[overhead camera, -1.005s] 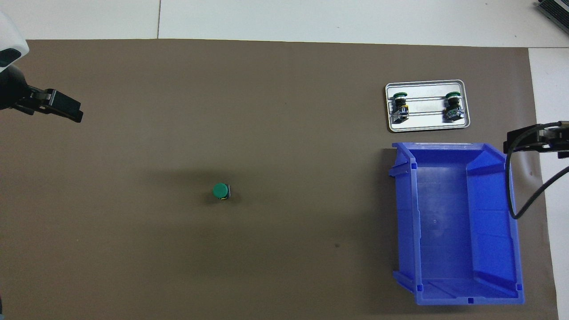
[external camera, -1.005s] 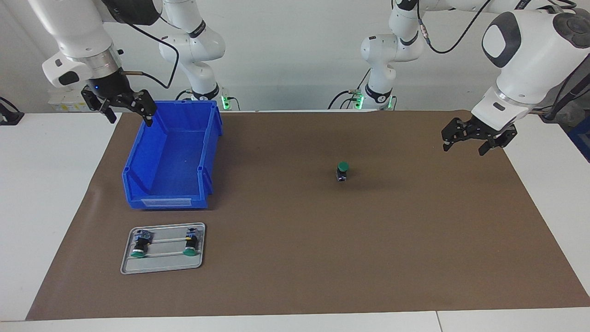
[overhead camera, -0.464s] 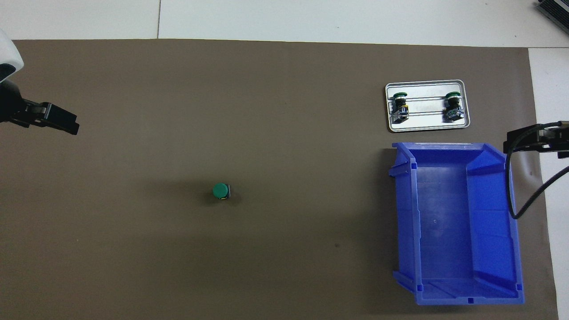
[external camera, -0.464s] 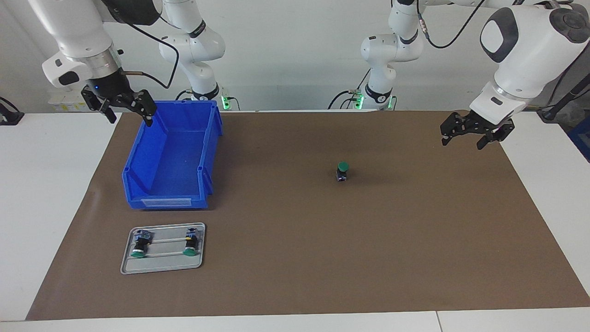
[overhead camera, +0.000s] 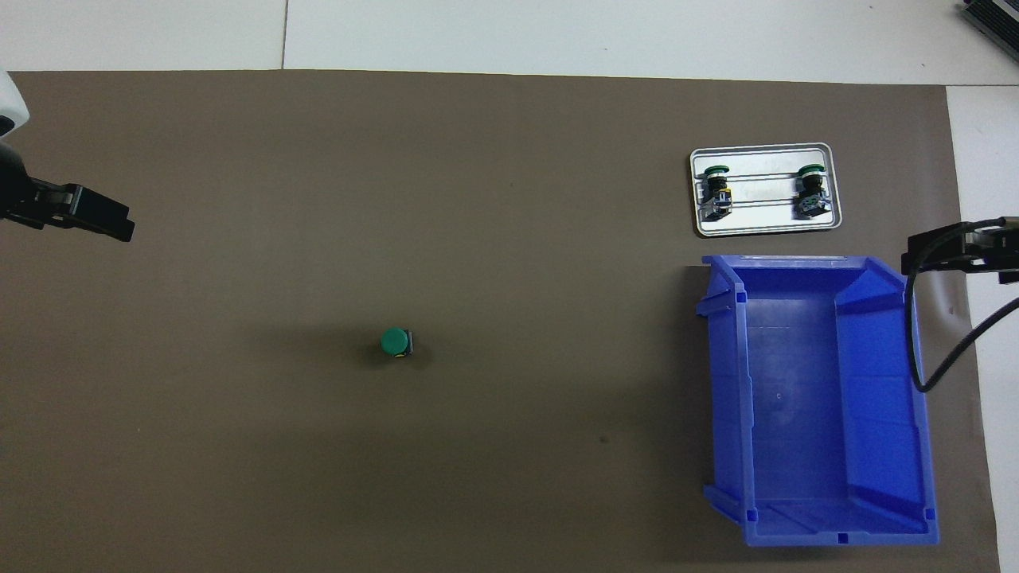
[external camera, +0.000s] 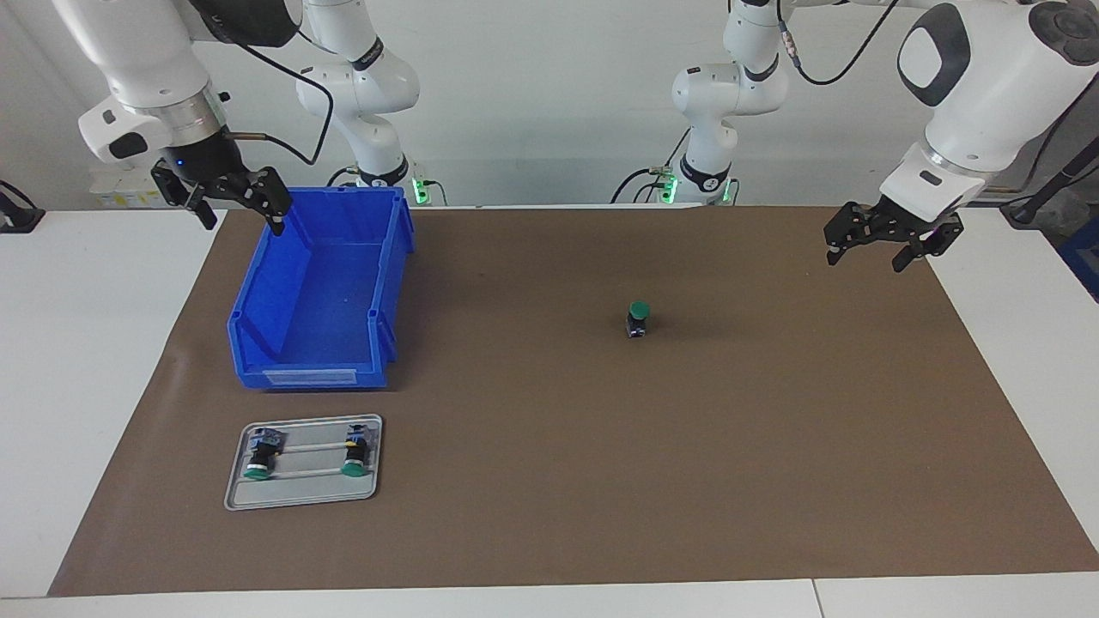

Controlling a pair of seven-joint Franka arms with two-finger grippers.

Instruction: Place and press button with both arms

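Note:
The button [external camera: 636, 318] stands upright on the brown mat [external camera: 549, 481] near its middle, green cap up, black body below; it also shows from above [overhead camera: 396, 342]. Nothing touches it. My left gripper [external camera: 865, 260] hangs open and empty over the mat's edge at the left arm's end, well away from the button; only its tip [overhead camera: 95, 220] enters the overhead view. My right gripper [external camera: 245, 225] hovers open and empty over the corner of the blue bin [external camera: 322, 292] nearest the tray, and its tip [overhead camera: 947, 251] shows at the overhead view's edge.
The blue bin [overhead camera: 820, 398] holds nothing and sits at the right arm's end. A small metal tray [external camera: 302, 498], farther from the robots than the bin, carries two green-capped buttons [external camera: 259, 455] lying on their sides. White table surrounds the mat.
My left gripper has risen a little and drawn back toward the robots and its own end of the table. The right arm and the button have not moved.

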